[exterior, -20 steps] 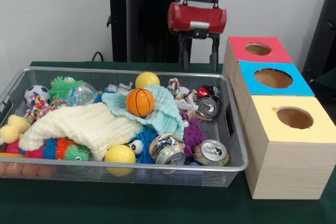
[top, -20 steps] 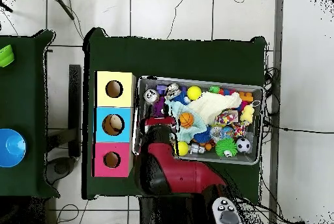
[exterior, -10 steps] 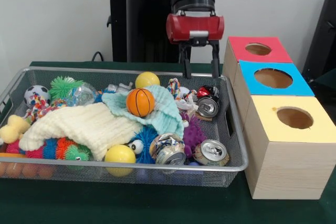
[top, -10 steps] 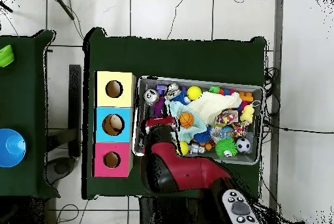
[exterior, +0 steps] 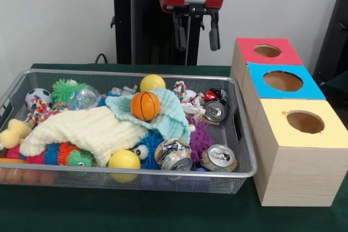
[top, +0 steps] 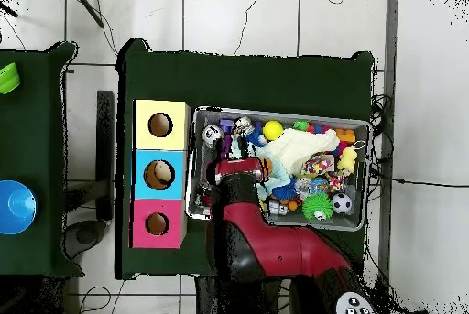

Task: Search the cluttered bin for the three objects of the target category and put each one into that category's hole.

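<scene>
end effector [exterior: 196,32]: empty, fingers spread | crushed cans [exterior: 215,110]: below it, in bin [exterior: 246,150]

bin [exterior: 242,134]: silvery wire mesh, metal
cans [exterior: 217,157]: crumpled shiny metal, bright lids
cream cloth [exterior: 81,129]: knitted, ribbed, matt
mint cloth [exterior: 168,113]: soft, waffle-textured
basketball [exterior: 145,106]: orange, rubbery sheen
boxes [exterior: 288,177]: pale wood grain, matt coloured tops
surface [exterior: 163,213]: dark green felt-like cloth
claw [exterior: 196,33]: glossy red housing, black fingers
</scene>
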Robot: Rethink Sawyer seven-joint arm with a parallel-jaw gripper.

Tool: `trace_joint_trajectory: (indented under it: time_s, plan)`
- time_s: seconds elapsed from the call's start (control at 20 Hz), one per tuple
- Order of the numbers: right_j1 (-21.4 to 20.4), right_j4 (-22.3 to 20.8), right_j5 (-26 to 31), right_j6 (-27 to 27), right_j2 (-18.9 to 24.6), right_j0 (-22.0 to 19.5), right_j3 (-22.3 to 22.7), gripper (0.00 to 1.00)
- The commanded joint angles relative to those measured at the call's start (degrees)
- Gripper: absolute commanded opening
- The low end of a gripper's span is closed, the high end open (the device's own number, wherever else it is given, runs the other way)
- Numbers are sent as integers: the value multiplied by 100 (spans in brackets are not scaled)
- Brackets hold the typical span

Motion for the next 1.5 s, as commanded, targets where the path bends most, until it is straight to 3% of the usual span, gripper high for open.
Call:
trace_joint_trajectory:
  time_s: [0.05, 0.1, 0.25, 0.4, 0.8, 1.15, 1.4, 1.5]
  plan:
    - [-490, -111, 709, 1848, 1062, -643, 425, 100]
    - [-505, -147, 672, 1728, 1015, -643, 387, 100]
    - [-69, -258, -49, 831, 48, -107, -15, 100]
    - [269, -378, -514, 740, -139, -86, -162, 100]
    - [765, -894, -1100, 470, -428, -72, -577, 100]
    - [1553, -1312, -1754, 243, -604, -91, -1243, 100]
    - [1671, -1772, -1764, 332, -620, -190, -1428, 100]
    - [1701, -1771, -1874, 322, -698, -127, -1416, 100]
